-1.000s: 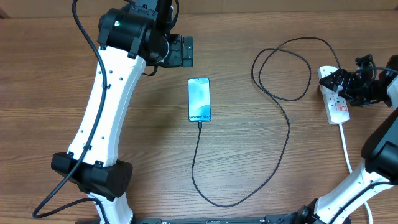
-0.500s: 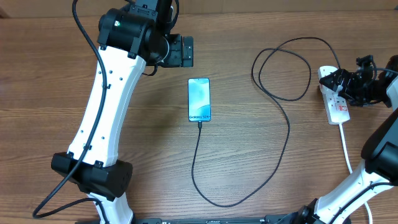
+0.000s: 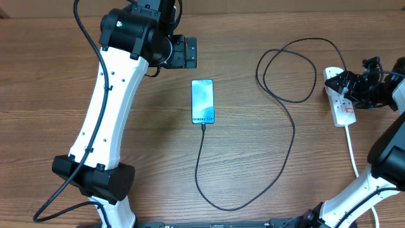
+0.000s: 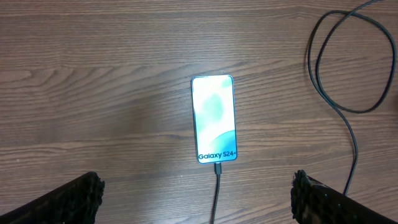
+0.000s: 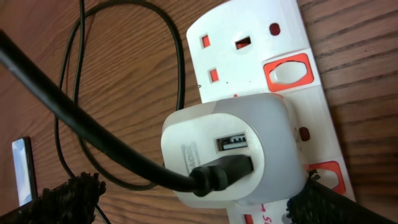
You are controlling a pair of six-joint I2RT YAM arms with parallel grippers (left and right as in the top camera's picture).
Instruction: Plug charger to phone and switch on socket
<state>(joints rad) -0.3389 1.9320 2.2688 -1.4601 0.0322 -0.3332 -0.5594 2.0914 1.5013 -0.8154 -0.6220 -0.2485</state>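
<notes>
The phone (image 3: pixel 202 101) lies flat at the table's middle, its screen lit and reading "Galaxy S24+" (image 4: pixel 214 118). The charger's black cable (image 3: pixel 293 136) is plugged into the phone's bottom edge (image 4: pixel 217 168). It loops across the table to a white adapter (image 5: pixel 230 149) seated in the socket (image 5: pixel 273 43), which shows red switches (image 5: pixel 286 72). My left gripper (image 3: pixel 190 52) hangs open just behind the phone, with the phone and its cable showing between its fingers (image 4: pixel 199 199). My right gripper (image 5: pixel 199 202) is open and straddles the adapter on the socket (image 3: pixel 345 113) at the far right.
A thick white cord (image 3: pixel 351 149) runs from the socket toward the table's front right. The black cable forms a wide loop (image 3: pixel 285 69) at the back right and a long bend (image 3: pixel 221 206) near the front edge. Bare wooden table (image 3: pixel 152 139) lies between.
</notes>
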